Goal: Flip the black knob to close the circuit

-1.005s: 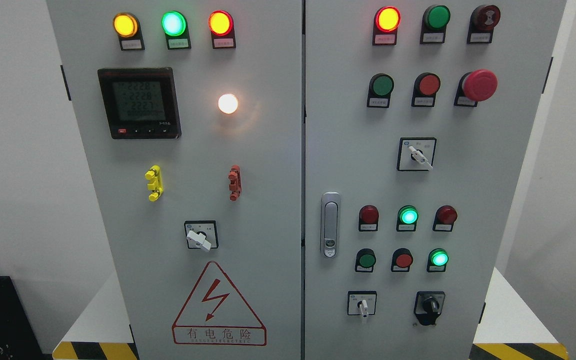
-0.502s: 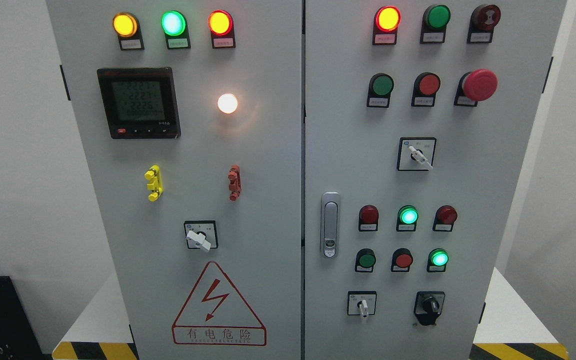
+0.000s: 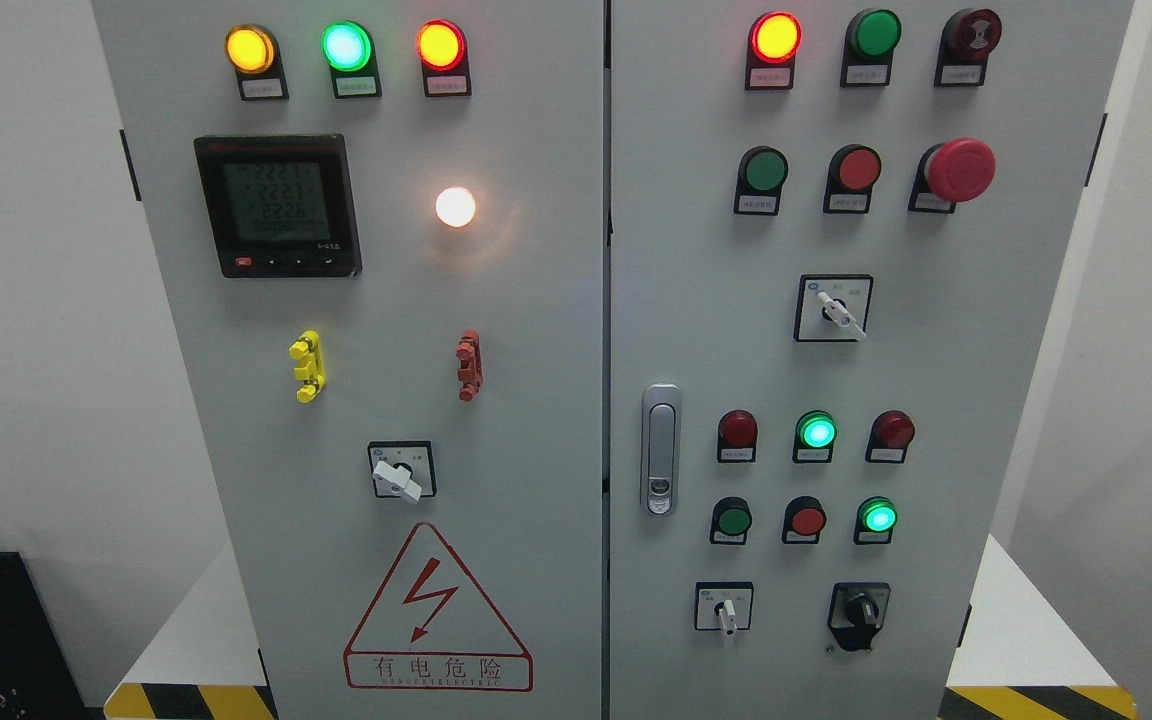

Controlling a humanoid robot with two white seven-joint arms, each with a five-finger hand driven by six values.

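So far no hand of the robot is showing in the head view, left or right, so I cannot tell if the fingers are apart, together or holding anything, and nothing can be said about the pose of the arms. The black knob (image 3: 860,610) is sitting low on the right door (image 3: 936,380) of the grey cabinet, near the bottom right corner of the door, just to the right of a small white switch (image 3: 726,610) and below a lit green button (image 3: 878,516). Nothing is touching it, so I am judging that the reaching step is not yet begun. To do it well, the hand should be coming in low and straight toward the door, with thumb and fingers closing on the two sides of the raised grip of the knob, and then turning it with the wrist, not pushing it. It should be staying clear of the row of buttons above and of the white switch beside it, because a wrong touch there could be changing another circuit. The knob's pointer is too small for reading its position, so the turning direction is not clear to me.
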